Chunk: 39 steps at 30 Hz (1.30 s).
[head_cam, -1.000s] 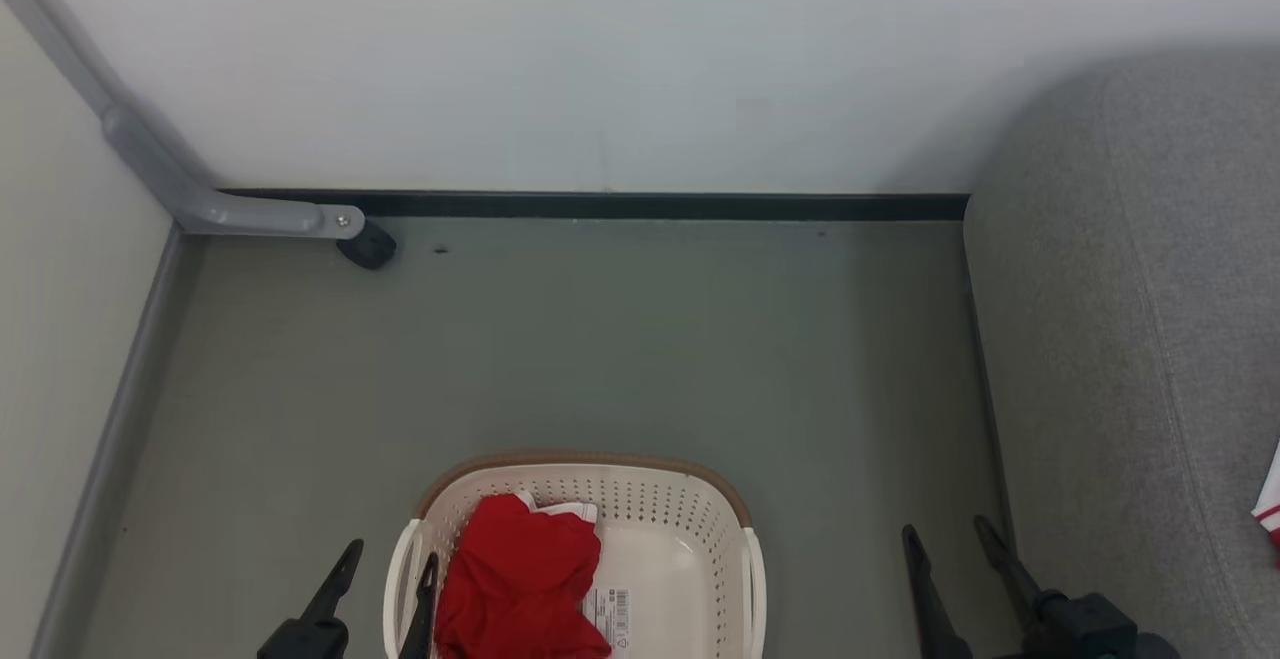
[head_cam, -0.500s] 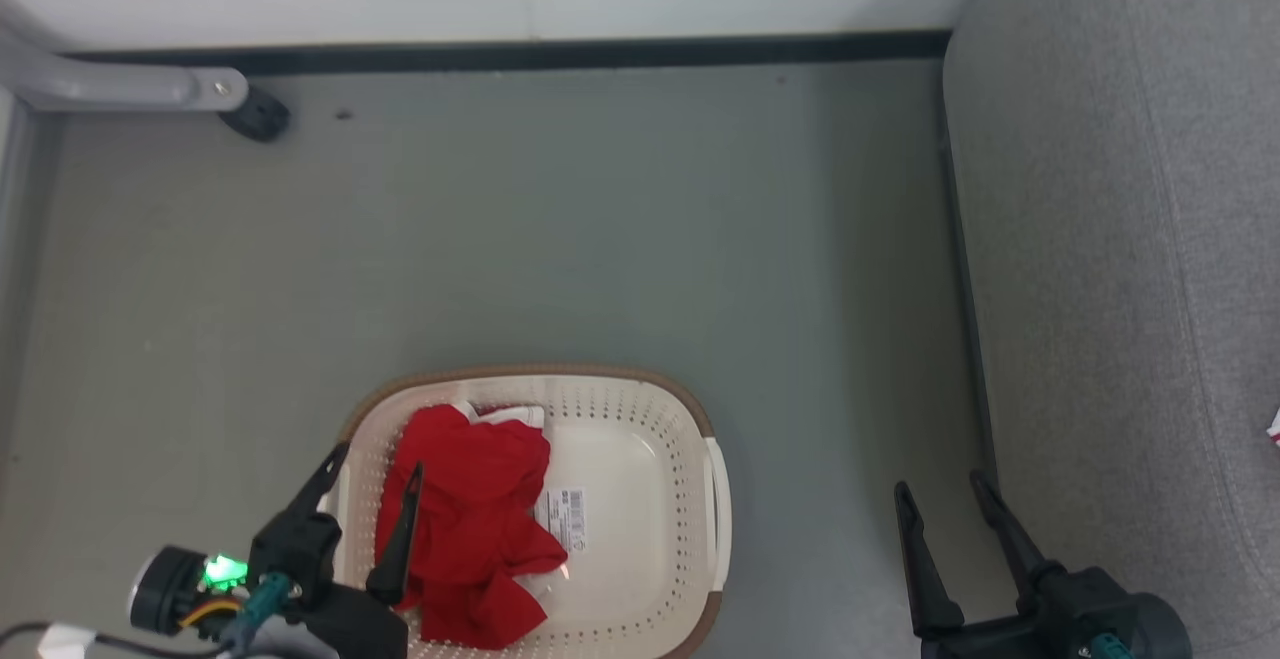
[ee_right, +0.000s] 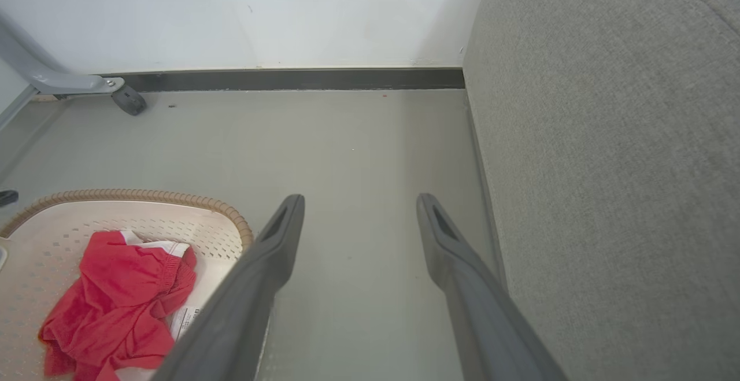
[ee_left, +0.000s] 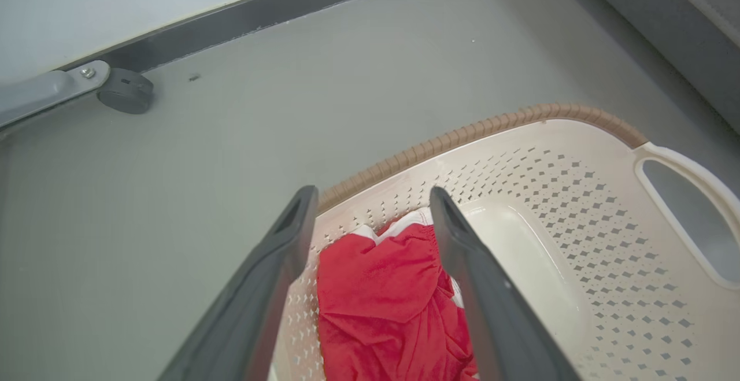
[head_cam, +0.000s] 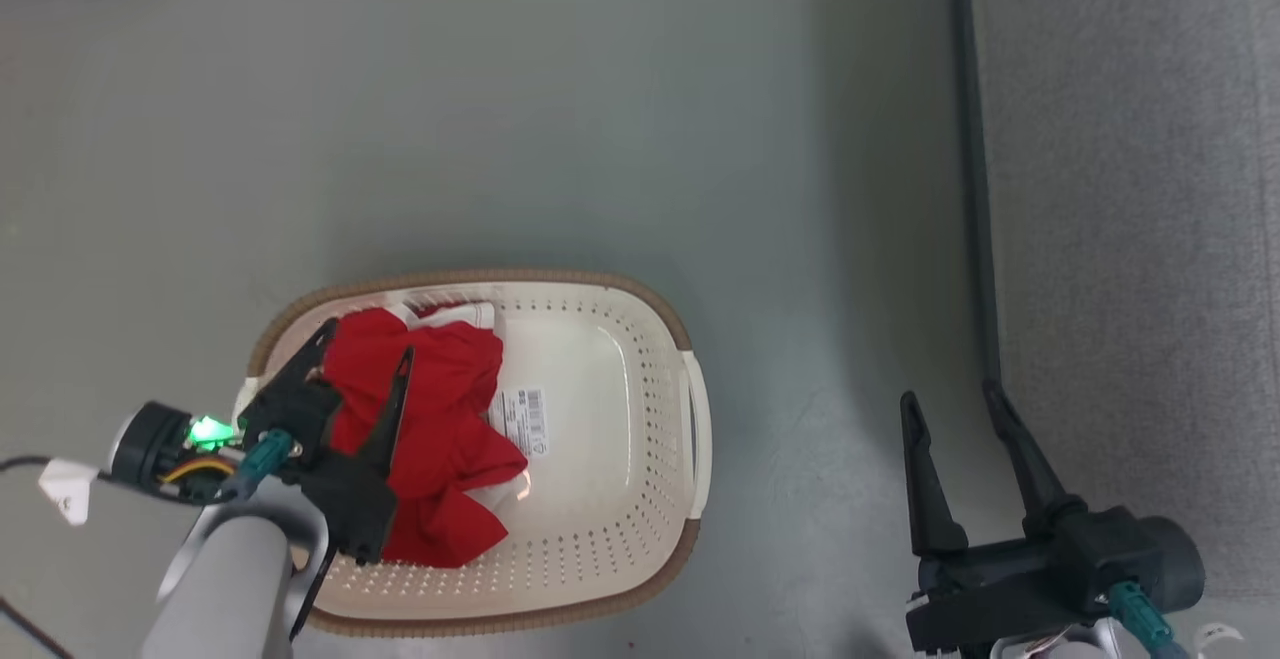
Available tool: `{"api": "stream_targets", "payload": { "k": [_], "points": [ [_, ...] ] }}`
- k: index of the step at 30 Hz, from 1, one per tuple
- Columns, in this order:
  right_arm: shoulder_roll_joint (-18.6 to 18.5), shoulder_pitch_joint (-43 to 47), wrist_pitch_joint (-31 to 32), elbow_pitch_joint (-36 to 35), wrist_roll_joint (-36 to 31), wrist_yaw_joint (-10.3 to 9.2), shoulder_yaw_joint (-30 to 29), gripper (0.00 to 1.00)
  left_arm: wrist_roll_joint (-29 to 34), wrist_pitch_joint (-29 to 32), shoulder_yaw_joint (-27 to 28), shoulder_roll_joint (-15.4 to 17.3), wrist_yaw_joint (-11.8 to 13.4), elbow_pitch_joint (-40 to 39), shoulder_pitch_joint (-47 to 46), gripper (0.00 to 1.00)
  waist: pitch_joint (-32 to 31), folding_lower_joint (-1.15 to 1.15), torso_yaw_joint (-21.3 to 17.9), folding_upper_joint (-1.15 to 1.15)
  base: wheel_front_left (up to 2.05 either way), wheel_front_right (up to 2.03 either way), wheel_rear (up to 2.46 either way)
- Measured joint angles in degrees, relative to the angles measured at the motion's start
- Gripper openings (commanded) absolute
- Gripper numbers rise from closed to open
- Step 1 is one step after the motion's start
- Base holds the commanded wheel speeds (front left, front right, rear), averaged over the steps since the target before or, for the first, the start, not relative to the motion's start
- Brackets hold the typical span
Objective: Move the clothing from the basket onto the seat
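The cream basket [head_cam: 660,339] with a brown rim stands on the grey floor, and red clothing [head_cam: 450,409] with white trim lies crumpled in its left half. My left gripper [head_cam: 365,339] hangs open above the basket's left side, its fingers spread over the red clothing [ee_left: 381,300] and the basket [ee_left: 578,196], touching nothing. Over the floor between basket and seat, my right gripper [head_cam: 950,394] is open and empty. The grey seat [head_cam: 1130,189] runs down the right side. In the right wrist view the clothing [ee_right: 115,306] lies in the basket [ee_right: 139,196], left of my right gripper [ee_right: 358,199], with the seat [ee_right: 607,167] on the right.
A barcode sticker [head_cam: 522,421] lies on the basket's floor beside the garment. A grey metal leg with a dark caster [ee_left: 124,89] stands by the white wall and its dark baseboard [ee_right: 289,79]. Bare floor [head_cam: 550,119] stretches beyond the basket.
The head camera has tilted downward, so the wall has left the view and the basket sits higher. My left gripper has come forward over the basket and the red clothing.
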Motion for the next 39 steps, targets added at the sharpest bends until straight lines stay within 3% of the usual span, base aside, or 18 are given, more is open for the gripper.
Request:
{"api": "stream_targets", "payload": {
  "k": [15, 25, 39],
  "points": [
    [0.1, -2.7, 0.0, -1.5, -0.4, -1.02, -0.7, 1.0, 0.0, 2.9, -6.4, -1.0, -0.4, 10.6, -8.0, 1.0, 9.5, -0.01, 0.6, 0.0, 0.0, 0.0, 0.0],
    [0.2, -3.4, 0.0, -3.4, -1.1, -1.47, -0.8, 1.0, -5.3, 5.7, -6.6, -2.3, -0.1, 16.3, -14.2, 1.0, 12.9, -0.01, 1.5, -0.02, 0.0, 0.0, 0.0],
    [0.2, -3.3, 0.0, -5.0, -1.3, -1.99, -0.4, 1.0, -5.8, 7.0, -13.1, -5.5, -0.4, 21.1, -17.7, 1.0, 15.2, -0.01, 1.9, -0.01, 0.0, 0.0, 0.0]
  ]
}}
